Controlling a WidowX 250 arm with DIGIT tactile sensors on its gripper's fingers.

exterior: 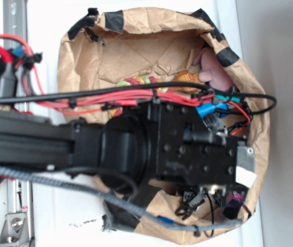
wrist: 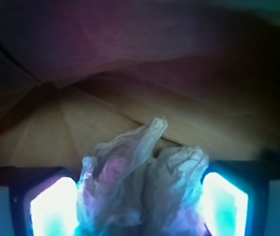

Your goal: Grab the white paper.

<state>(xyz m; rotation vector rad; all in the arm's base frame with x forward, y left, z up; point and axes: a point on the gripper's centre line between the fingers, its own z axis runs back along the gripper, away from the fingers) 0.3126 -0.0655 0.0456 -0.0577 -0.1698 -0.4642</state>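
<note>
Two fingers (wrist: 56,206) clamped on one white paper (wrist: 140,187) inside one brown bag (exterior: 136,41)

Paper bag (exterior: 85,56): lies open on the table (exterior: 49,216), arm and gripper (wrist: 140,206) reaching inside from the left, over its lower half. White paper (wrist: 140,182): between the two fingers (wrist: 56,206), touching both, bag wall behind it. Plush toy (exterior: 213,69): inside at the bag's upper right rim; rope toy (exterior: 136,81) left of it, partly under the cables (exterior: 110,98)
</note>
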